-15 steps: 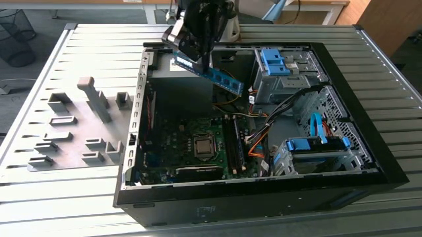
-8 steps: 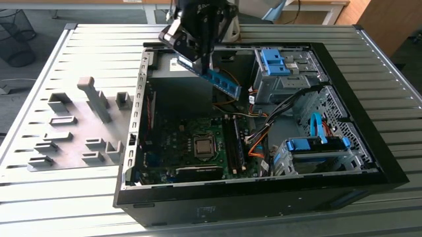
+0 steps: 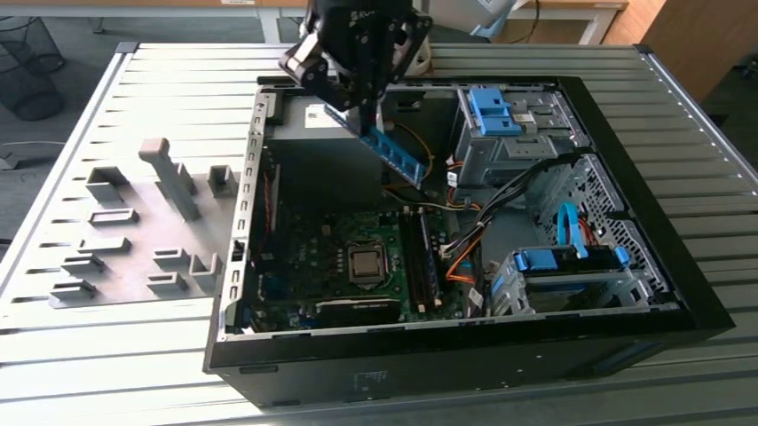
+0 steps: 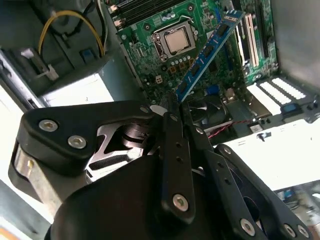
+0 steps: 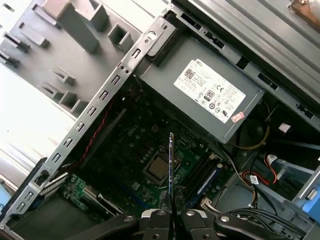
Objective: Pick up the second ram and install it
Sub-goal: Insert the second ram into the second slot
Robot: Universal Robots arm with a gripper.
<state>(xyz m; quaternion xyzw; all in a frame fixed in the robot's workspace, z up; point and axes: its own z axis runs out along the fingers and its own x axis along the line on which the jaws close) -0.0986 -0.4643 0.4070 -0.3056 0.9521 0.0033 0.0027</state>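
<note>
Gripper [image 4: 172, 112] jaws clenched on second ram [image 4: 207, 52], its gripped part hidden.

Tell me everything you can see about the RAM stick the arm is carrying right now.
The second ram is a slim, long blue circuit-board stick with a row of black chips along its face. The tool is shut on it partway along, and nothing else touches it. In the exterior view it hangs tilted in the air above the open computer case, over the motherboard. In the first wrist view it appears edge-on as a thin line.
</note>
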